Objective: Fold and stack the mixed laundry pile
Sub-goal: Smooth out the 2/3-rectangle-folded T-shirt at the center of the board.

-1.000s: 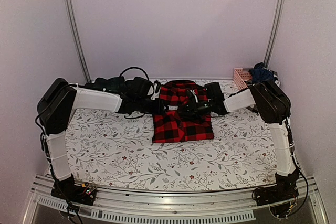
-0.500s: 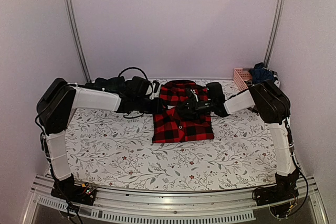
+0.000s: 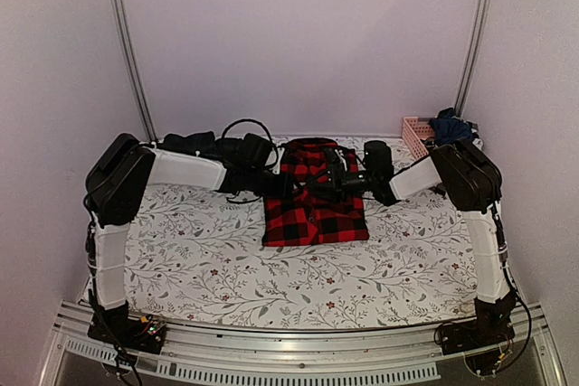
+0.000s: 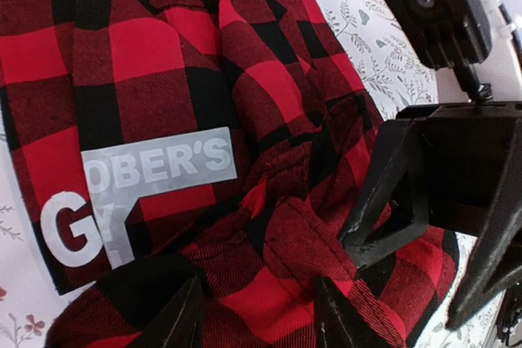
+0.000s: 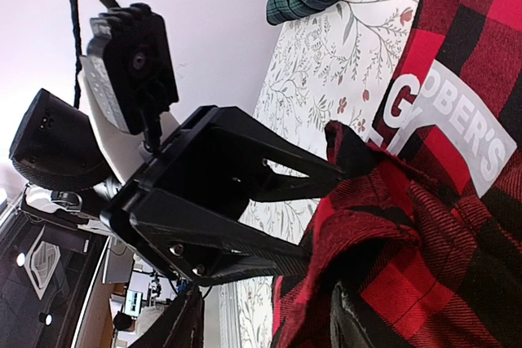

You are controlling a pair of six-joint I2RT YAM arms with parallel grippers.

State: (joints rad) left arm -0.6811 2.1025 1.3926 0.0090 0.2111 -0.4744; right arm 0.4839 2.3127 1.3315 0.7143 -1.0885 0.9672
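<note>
Left claw (image 4: pixel 257 319) half open at flannel shirt (image 4: pixel 147 63); basket (image 3: pixel 414 134) holds dark clothes (image 3: pixel 450 122).

1. the left arm (image 3: pixel 185 169) rises from its base, bends sharply at the elbow and reaches rightward with its forearm about level.
2. the right arm (image 3: pixel 412 175) mirrors it, forearm pointing left, so the two wrists meet head-on near the middle.
3. the left gripper (image 4: pixel 257 295) has its fingers half spread at a raised fold of the flannel shirt (image 4: pixel 147 63).
4. the right gripper (image 5: pixel 265 299) sits just beside it, facing it, jaws standing wide and loose around the same fold, not clamped.
</note>
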